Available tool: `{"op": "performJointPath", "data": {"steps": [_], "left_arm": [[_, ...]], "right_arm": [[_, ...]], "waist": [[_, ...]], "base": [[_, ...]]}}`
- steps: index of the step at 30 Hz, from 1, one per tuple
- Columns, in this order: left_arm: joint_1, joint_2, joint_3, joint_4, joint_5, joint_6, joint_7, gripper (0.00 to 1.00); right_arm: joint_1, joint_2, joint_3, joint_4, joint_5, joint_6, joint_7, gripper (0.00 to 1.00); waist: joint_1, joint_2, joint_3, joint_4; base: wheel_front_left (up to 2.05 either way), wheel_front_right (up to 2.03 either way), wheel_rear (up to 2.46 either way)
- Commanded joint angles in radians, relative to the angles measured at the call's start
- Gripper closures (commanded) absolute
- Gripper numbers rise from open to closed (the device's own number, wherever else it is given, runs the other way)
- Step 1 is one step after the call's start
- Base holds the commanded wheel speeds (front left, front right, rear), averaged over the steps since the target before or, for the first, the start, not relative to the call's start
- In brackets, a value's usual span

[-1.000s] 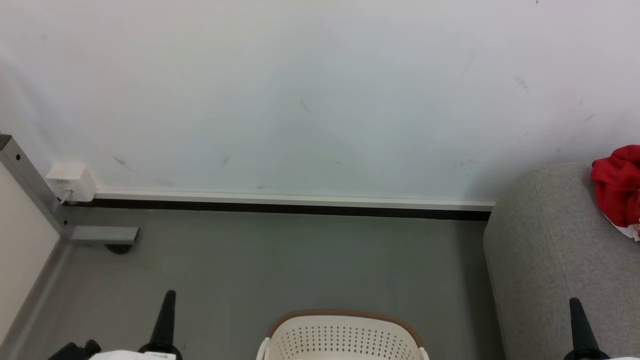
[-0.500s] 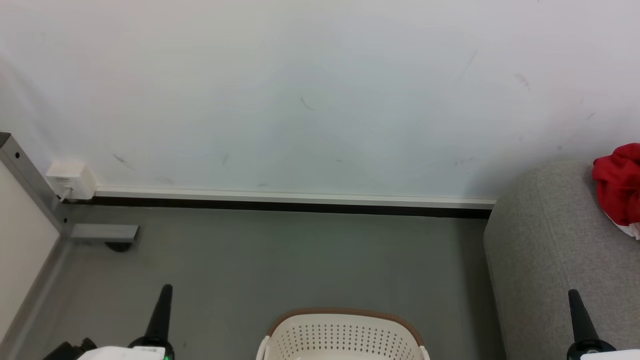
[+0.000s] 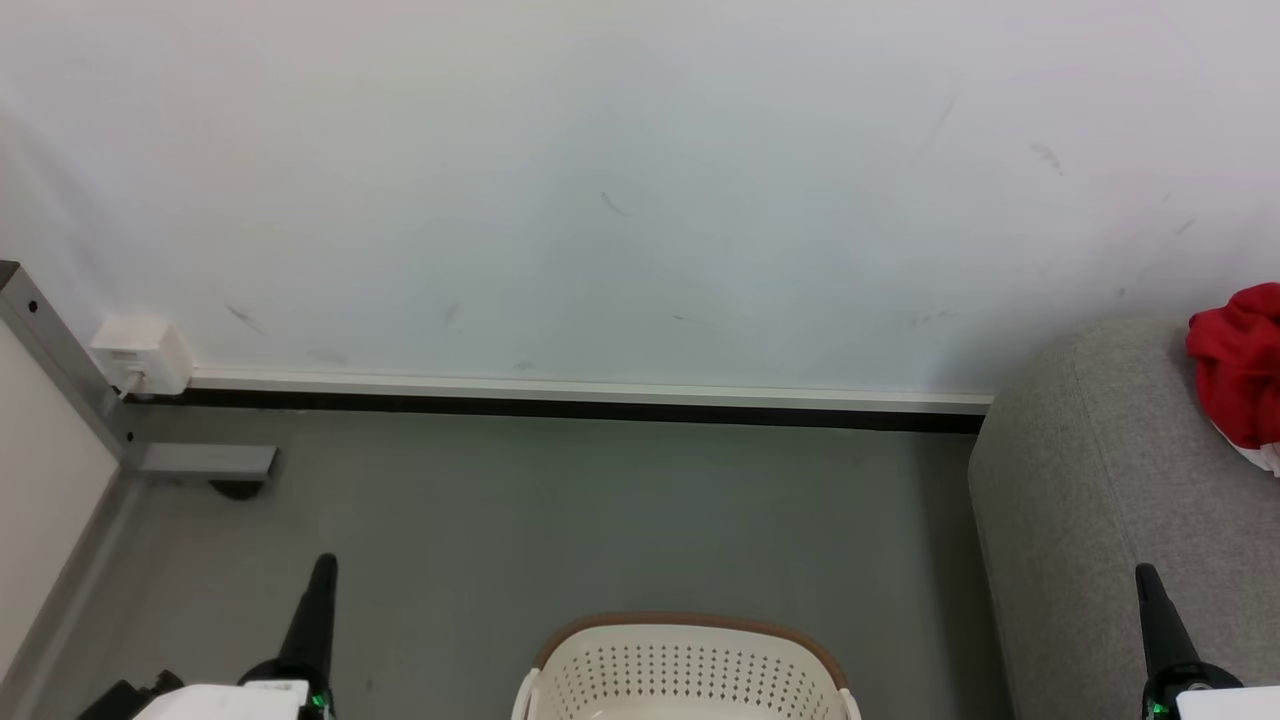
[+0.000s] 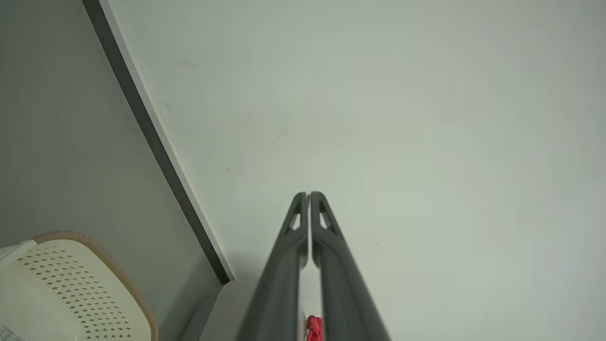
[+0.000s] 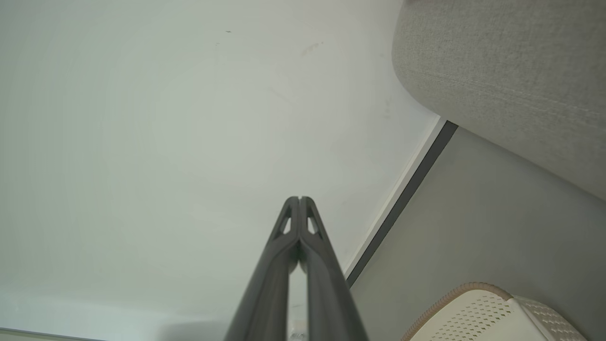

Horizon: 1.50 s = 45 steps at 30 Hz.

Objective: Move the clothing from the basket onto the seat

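Showing bunched red clothing on coarse grey seat; perforated oval basket bottom centre; left gripper, right gripper pressed together.

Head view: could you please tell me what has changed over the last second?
The left end effector and right end effector have both slid a little up the view. Both stayed shut and empty. The whole picture shifted slightly too, so the camera moved. The basket, sofa and red clothing on it lie as before.
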Motion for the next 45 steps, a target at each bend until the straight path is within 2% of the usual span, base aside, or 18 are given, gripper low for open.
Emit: {"op": "performJointPath", "data": {"steps": [1, 28, 45], "left_arm": [[-0.017, 0.007, 0.006, -0.006, -0.027, -0.007, 0.008, 1.00], [-0.033, 0.008, 0.030, -0.014, -0.216, -0.010, 0.058, 1.00], [-0.033, 0.008, 0.029, -0.014, -0.215, -0.009, 0.058, 1.00]], "right_arm": [[-0.022, -0.011, -0.004, -0.011, 0.026, -0.002, 0.006, 1.00], [-0.056, -0.011, -0.010, -0.011, 0.213, -0.002, 0.056, 1.00], [-0.056, -0.011, -0.010, -0.011, 0.209, -0.002, 0.057, 1.00]], "waist": [[0.0000, 0.0000, 0.001, 0.000], [0.0000, 0.0000, 0.013, 0.001], [0.0000, 0.0000, 0.013, 0.001]], "base": [[0.00, 0.00, 0.00], [0.00, 0.00, 0.00], [0.00, 0.00, 0.00]]}}
